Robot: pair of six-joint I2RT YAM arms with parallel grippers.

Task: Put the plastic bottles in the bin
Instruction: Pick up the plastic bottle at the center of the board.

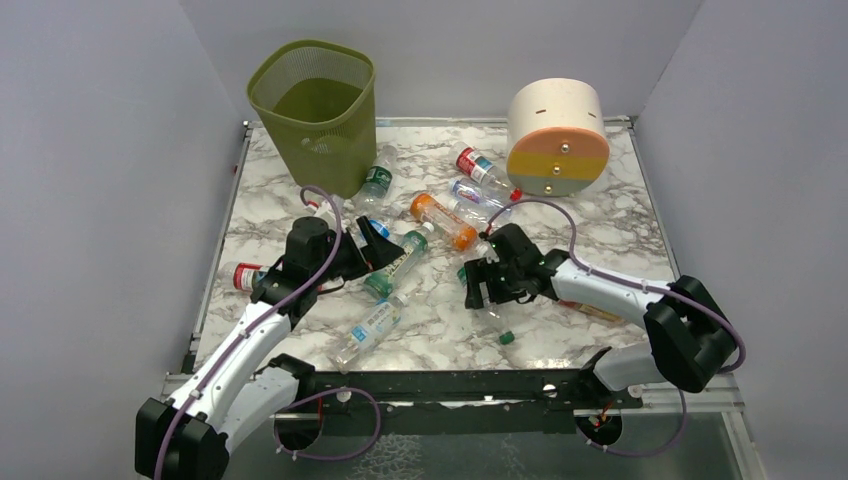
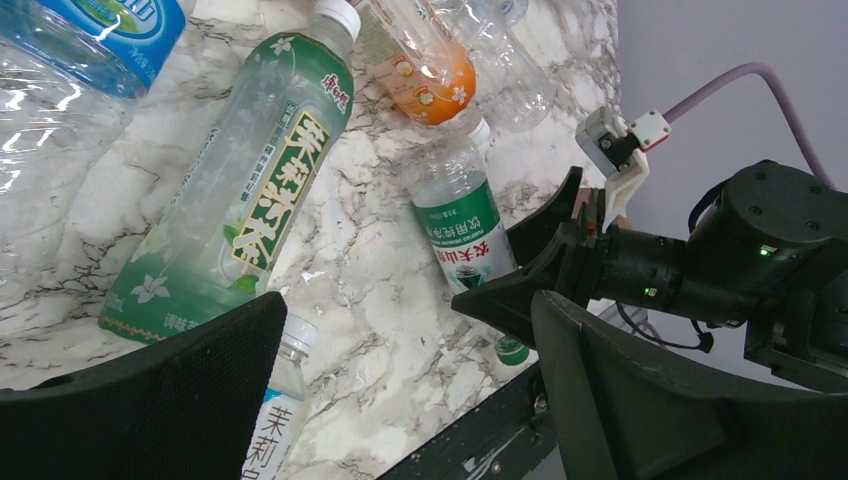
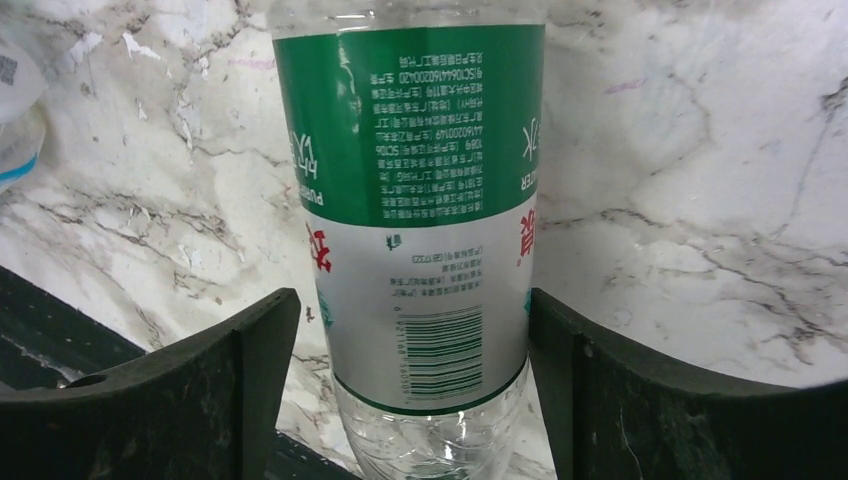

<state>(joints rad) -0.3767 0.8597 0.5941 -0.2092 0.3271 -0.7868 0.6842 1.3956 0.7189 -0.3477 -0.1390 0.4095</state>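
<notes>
2 jaws of the right claw [image 3: 415, 310] straddle the green-label bottle [image 3: 410, 150], can't tell if they're gripping yet; squeeze mid-label, lift level; left claw [image 2: 405, 320] gapes empty.

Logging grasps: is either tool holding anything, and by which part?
Nothing gripped yet. The right tool straddles a green-labelled bottle at its label, jaws not closed; left tool open, empty.

Marbled table [image 1: 600, 215] carried all, mesh bin [image 1: 318, 110] stood upright at far left, banded cream cylinder [image 1: 556, 135] sat far right, orange bottle [image 1: 444, 221], green-label bottle [image 1: 398, 262] and other clear bottles [image 1: 368, 330] lay scattered mid-table, green cap [image 1: 507, 338] lay nearer the front.
</notes>
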